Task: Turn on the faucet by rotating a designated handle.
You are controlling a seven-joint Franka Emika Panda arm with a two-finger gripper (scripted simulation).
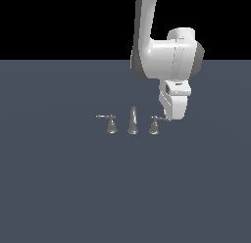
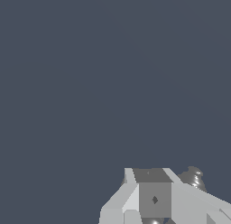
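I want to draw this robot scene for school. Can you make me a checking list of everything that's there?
Surface: plain dark grey-blue floor, no marks.
Job's things: tiny grey metal faucet in three pieces; tall spout in the middle, the handle on the exterior view's right, twin handle on its left with its arm pointing left.
Clutter: nothing seen.
Pincer: the pincer is down at the tip of the handle's thin arm; open or shut cannot be told.
Cables: nothing seen.
Surroundings: black background above the floor.
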